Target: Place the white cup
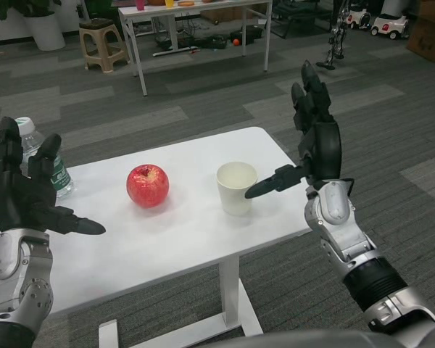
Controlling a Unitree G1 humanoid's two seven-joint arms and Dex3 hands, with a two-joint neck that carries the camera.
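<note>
The white paper cup [236, 188] stands upright near the desk [181, 239] edge, right of the apple [147, 185]; light, thin-walled, easily crushed, I judge; my right hand [315, 141], spread and empty, should wrap its mid-wall gently; left hand [25, 192] likewise spread.

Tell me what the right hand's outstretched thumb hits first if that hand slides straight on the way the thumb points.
Most likely the white cup. The right hand is open beside it, thumb tip reaching toward the cup's side near the rim. From this one view I cannot tell whether it already touches.
</note>
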